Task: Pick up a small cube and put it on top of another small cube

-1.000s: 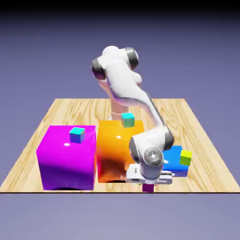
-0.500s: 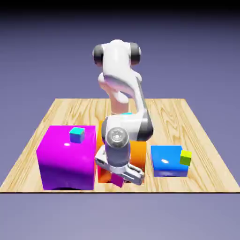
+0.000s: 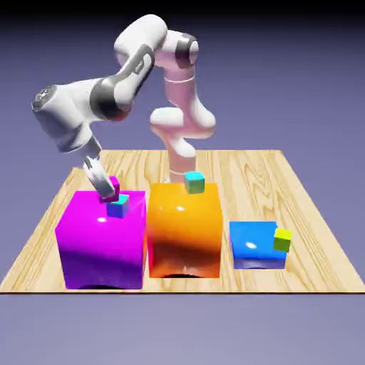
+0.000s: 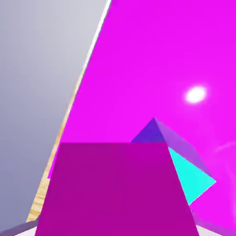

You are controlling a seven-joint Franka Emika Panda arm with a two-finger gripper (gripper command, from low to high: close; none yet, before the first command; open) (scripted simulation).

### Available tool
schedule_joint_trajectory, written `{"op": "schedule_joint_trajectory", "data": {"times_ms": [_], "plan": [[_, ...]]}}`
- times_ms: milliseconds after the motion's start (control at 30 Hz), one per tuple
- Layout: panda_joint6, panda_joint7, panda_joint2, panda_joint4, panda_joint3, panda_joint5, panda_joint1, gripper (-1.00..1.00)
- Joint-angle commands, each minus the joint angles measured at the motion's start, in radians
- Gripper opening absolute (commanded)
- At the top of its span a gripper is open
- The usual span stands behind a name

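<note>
Bringing pink cube (image 4: pixel 117 189) over blue cube (image 3: pixel 117 206); gripper (image 3: pixel 109 197) clamped on pink. Blue sits on magenta block (image 3: pixel 103 242), partly hidden behind pink in hand view. Yaw to be matched, pink to be centred, then lowered slowly; blue easily nudged. Orange block (image 3: pixel 185 232) alongside, cyan-green cube (image 3: pixel 194 183) on top: to be avoided.

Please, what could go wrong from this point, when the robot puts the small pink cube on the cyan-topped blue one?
The small pink cube seems turned relative to the cyan-topped blue cube and off to one side of it, so if released like this it might sit badly or topple. If the gripper comes down here, it could push the lower cube across the glossy top of the large magenta block.
</note>
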Motion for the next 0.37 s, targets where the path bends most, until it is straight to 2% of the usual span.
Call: {"op": "schedule_joint_trajectory", "data": {"times_ms": [0, 200, 233, 333], "plan": [[-0.006, -0.004, -0.007, -0.007, 0.011, -0.001, -0.007, -1.00], [0.164, -0.026, -0.015, -0.183, 0.029, 0.015, 0.016, -1.00], [0.164, -0.026, -0.015, -0.183, 0.029, 0.015, 0.016, 1.00], [0.094, -0.017, -0.012, -0.111, 0.021, 0.008, 0.006, 1.00]]}}
